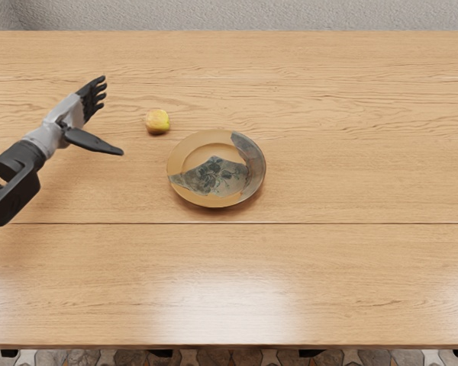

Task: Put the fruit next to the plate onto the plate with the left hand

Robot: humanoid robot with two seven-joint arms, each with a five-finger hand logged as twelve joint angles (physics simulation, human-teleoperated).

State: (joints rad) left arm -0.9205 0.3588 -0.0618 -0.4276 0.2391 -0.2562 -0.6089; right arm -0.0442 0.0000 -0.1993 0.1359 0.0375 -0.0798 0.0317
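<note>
Closest to us, the wooden table [290, 282] shows only bare boards with a soft shine, and nothing of the task lies there. A little farther, near the middle of the table, we find the plate [187, 152], round, with a golden rim and a grey-blue pattern inside; no fruit lies on it. Farther again, just beyond the plate's upper-left edge and not touching it, sits the fruit [157, 120], small and yellow with a reddish side. It looks nearly round, so we see no long axis that would decide the grasp. At about the same depth we see our left hand [76, 114], whose arm comes in from the left edge. The hand is wide open and holds nothing: the four fingers [95, 90] point up and away from us, and the thumb [95, 142] stretches to the right. This is the relation that matters: the fruit lies directly to the right of the hand, with bare wood between them, and the plate lies past the fruit, to the right and nearer to us. We judge that the hand must travel sideways to the right to reach the fruit, then carry it a short way to the plate. The right arm does not appear.
</note>
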